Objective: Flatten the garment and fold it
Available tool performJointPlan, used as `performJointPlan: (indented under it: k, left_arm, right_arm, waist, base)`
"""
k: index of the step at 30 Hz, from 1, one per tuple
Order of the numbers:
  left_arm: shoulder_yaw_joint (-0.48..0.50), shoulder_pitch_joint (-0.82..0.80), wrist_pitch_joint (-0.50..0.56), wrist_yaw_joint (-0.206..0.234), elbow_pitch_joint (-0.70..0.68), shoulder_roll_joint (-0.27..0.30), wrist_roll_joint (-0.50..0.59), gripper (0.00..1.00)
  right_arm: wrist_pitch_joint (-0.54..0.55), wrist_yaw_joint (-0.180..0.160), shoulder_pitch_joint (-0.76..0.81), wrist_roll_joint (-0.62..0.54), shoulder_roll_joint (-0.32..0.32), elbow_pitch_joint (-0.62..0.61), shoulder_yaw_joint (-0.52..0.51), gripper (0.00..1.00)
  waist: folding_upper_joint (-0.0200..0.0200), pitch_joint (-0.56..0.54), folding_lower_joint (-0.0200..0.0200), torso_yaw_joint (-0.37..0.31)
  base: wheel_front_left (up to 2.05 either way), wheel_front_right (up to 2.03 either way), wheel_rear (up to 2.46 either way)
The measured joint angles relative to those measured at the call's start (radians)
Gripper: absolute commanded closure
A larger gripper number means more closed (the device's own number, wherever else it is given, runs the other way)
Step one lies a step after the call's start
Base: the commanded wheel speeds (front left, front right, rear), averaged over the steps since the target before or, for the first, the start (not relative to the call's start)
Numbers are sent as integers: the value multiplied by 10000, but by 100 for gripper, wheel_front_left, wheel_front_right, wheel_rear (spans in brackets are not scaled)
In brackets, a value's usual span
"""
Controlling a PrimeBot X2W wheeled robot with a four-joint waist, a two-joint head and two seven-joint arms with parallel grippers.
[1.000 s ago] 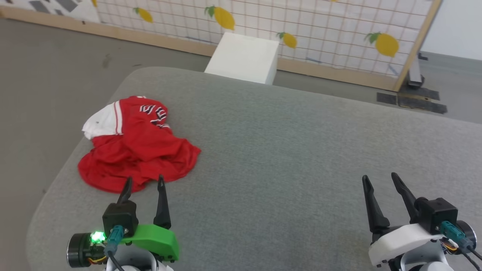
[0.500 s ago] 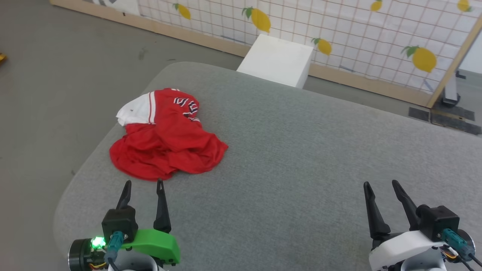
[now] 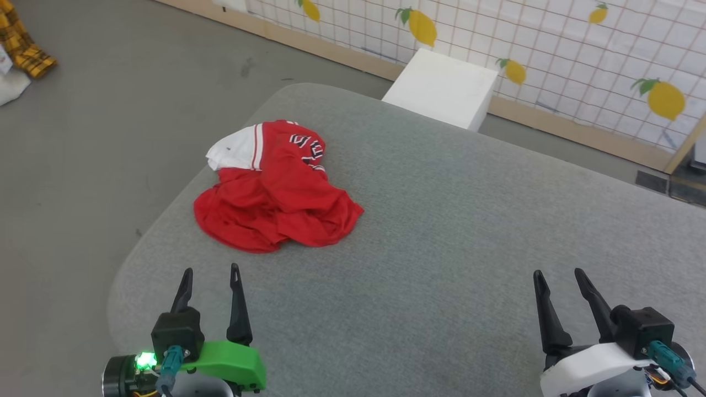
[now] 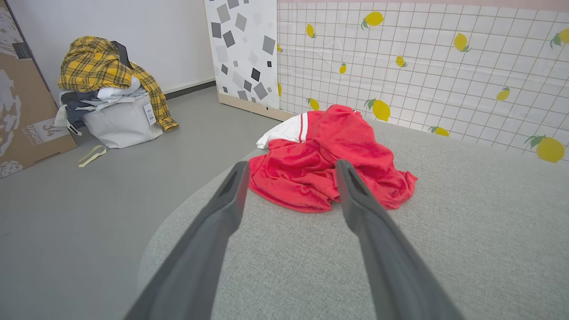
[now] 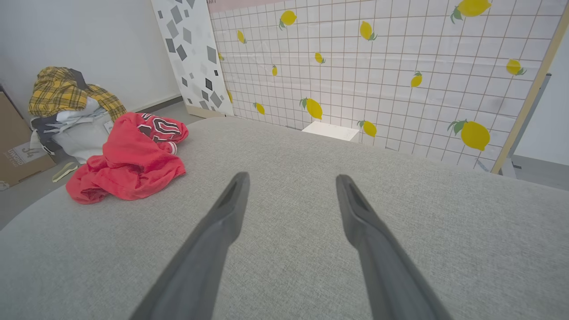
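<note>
The garment [image 3: 276, 193], a red jersey with a white sleeve and black lettering, lies crumpled in a heap near the left edge of the grey padded table [image 3: 441, 231]. The heap also appears in the left wrist view as the garment [image 4: 329, 160] and in the right wrist view as the garment [image 5: 129, 162]. My left gripper [image 3: 211, 271] hovers open just short of its near hem, with nothing between the fingers. My right gripper [image 3: 558, 273] stands open and empty far to the right, over bare table.
A white box [image 3: 441, 88] stands on the floor beyond the table, before a lemon-print grid screen [image 3: 551, 49]. A pile of clothes with a yellow plaid shirt [image 4: 106, 71] on a grey bin and a cardboard box [image 4: 22, 111] sit on the floor to the left.
The head camera has swung left, so the garment and table slid right in view. Both grippers stay open and low. The garment itself has not moved.
</note>
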Motion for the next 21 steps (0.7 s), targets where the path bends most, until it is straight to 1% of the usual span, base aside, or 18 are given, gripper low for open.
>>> performJointPlan:
  k: [21]
  left_arm:
    - [-257, 98, -435, 351, 169, 10, -117, 0]
  right_arm:
    - [-426, 0, 166, 332, 2, 449, -75, 0]
  waist:
    - [0, 57, 0, 1064]
  base:
    - [0, 0, 0]
